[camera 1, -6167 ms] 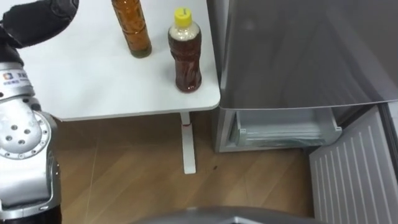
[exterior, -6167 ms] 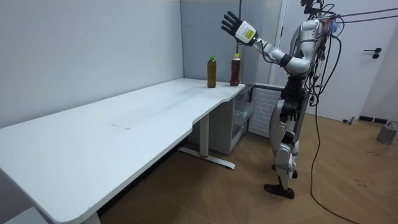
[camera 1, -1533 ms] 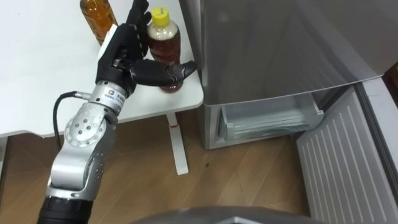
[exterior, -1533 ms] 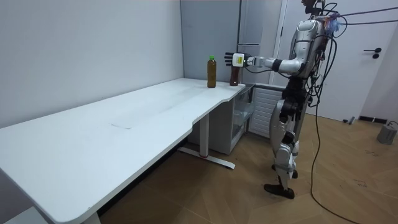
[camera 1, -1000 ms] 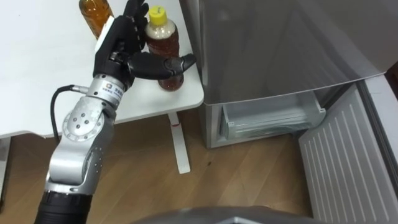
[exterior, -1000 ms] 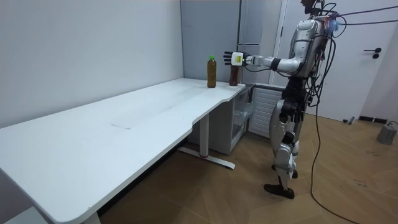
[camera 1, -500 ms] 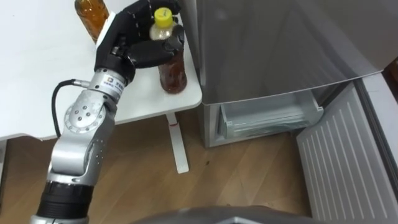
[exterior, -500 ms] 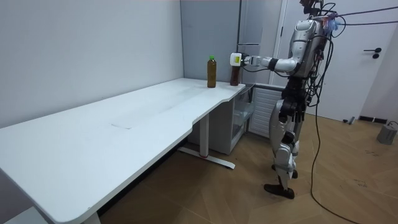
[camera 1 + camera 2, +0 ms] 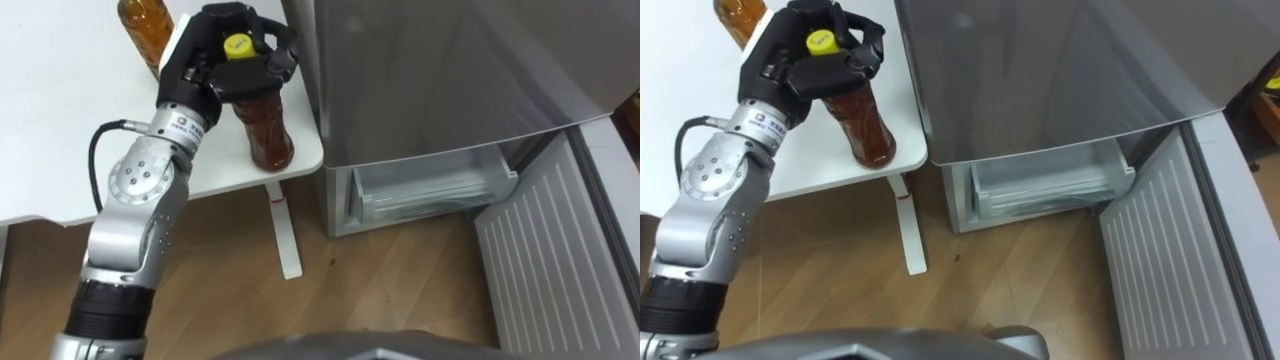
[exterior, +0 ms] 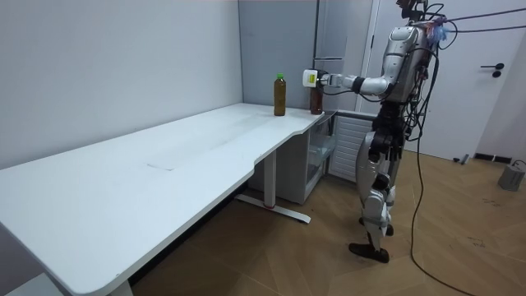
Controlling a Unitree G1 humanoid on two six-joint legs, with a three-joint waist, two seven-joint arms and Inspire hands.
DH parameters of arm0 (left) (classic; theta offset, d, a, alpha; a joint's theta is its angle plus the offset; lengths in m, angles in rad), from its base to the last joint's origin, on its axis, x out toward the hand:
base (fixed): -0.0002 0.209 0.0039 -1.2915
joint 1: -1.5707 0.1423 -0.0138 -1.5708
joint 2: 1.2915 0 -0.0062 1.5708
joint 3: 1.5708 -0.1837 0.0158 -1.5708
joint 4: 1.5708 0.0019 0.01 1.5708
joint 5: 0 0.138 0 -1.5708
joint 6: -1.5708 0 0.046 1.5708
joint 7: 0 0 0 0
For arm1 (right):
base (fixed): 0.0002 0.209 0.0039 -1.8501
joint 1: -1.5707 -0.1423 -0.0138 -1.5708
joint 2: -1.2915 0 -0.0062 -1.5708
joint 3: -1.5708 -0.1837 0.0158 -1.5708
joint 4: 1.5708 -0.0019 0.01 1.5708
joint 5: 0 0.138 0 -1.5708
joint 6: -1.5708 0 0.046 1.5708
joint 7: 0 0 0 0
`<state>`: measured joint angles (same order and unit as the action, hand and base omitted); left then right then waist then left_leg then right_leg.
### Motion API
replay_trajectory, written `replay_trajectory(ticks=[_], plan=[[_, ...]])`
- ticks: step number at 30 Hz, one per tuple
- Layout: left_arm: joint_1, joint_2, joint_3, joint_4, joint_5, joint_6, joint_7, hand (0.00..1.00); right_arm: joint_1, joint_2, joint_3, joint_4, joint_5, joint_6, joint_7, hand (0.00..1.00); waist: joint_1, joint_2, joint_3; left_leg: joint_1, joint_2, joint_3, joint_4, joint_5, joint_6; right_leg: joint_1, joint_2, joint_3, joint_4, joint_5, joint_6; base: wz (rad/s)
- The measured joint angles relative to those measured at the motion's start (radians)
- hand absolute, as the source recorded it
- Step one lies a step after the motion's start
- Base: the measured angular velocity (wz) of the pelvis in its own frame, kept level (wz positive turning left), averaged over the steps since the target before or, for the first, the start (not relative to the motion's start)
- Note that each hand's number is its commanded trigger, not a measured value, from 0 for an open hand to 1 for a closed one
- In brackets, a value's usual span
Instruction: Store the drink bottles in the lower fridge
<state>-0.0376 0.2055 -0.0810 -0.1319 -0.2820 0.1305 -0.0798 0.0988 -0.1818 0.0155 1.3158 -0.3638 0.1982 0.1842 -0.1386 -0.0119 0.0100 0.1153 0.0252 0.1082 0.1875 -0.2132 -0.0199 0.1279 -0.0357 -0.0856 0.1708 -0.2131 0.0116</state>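
Note:
A brown tea bottle with a yellow cap stands at the white table's right corner and leans a little. My left hand is shut on its neck and shoulder, with the fingers curled over the top from the left. In the room view the left hand holds the tea bottle at the table's far end. A second bottle of amber drink stands just left of the hand, apart from it. The lower fridge drawer shows in place inside its open compartment.
The grey fridge stands tight against the table's right edge. Its lower door is swung open over the wooden floor at the right. A white table leg rises below the corner. I stand facing the table's end and the fridge.
My left hand's fingers have curled shut round the top of the yellow-capped bottle. The bottle's cap has shifted left, so it now leans.

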Motion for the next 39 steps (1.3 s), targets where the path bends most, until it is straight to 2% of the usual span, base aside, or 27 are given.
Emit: replay_trajectory(ticks=[16,19,21,24,29,32,35,39], plan=[[-0.001,-0.014,-0.001,0.006,-0.050,-0.007,-0.004,1.00,-0.021,0.003,0.002,-0.002,0.007,-0.005,-0.044,0.00,0.002,-0.017,0.0007,-0.002,0.000,-0.001,0.001,0.000,0.000,0.001,0.000,-0.003,0.001,0.000,0.000,0.00],[0.000,-0.019,-0.003,0.012,-0.095,-0.007,-0.004,1.00,-0.021,0.006,0.002,-0.001,0.012,-0.005,-0.055,0.00,0.002,-0.017,0.0005,-0.002,0.000,-0.001,0.001,0.000,0.000,0.001,0.000,-0.006,0.000,0.000,0.000,0.00],[0.000,-0.024,-0.012,0.014,-0.133,-0.004,-0.004,1.00,-0.023,0.012,0.002,0.002,0.011,-0.007,-0.065,0.00,0.002,-0.009,-0.0043,-0.002,0.001,-0.001,0.001,0.000,0.000,0.001,0.000,-0.009,0.000,0.000,0.000,0.00],[0.000,-0.025,-0.042,0.015,-0.221,0.007,-0.004,1.00,-0.026,0.017,0.001,0.002,0.015,-0.009,-0.067,0.00,0.001,-0.012,-0.0026,-0.002,0.001,0.000,0.001,0.000,0.000,0.001,0.000,-0.012,0.001,0.001,-0.001,0.00],[0.000,-0.029,-0.044,0.037,-0.356,0.014,-0.004,1.00,-0.039,0.019,-0.002,-0.001,0.058,-0.026,-0.083,0.00,-0.001,-0.012,-0.0014,-0.001,0.001,0.001,0.001,0.000,0.000,0.004,0.000,-0.010,0.004,0.001,-0.001,0.00],[0.000,-0.027,-0.044,0.037,-0.356,0.014,-0.005,1.00,-0.040,0.018,0.000,-0.037,0.056,-0.023,-0.084,0.00,0.007,-0.010,-0.0003,0.000,0.002,0.004,0.000,0.000,0.000,-0.001,0.000,-0.008,0.016,0.001,-0.001,-0.03],[0.000,-0.029,-0.044,0.047,-0.364,0.014,-0.005,1.00,-0.045,0.018,0.001,-0.106,0.077,-0.036,-0.085,0.00,0.012,-0.010,0.0005,-0.001,0.003,0.014,0.000,0.000,0.000,-0.007,0.000,-0.004,0.017,0.001,-0.001,-0.05],[0.003,-0.037,-0.044,0.056,-0.366,0.013,-0.005,1.00,-0.043,0.018,0.001,-0.151,0.094,-0.037,-0.116,0.00,0.037,-0.009,0.0002,-0.003,0.004,0.017,0.002,0.000,0.000,-0.013,0.001,-0.003,0.016,0.002,-0.002,-0.01]])
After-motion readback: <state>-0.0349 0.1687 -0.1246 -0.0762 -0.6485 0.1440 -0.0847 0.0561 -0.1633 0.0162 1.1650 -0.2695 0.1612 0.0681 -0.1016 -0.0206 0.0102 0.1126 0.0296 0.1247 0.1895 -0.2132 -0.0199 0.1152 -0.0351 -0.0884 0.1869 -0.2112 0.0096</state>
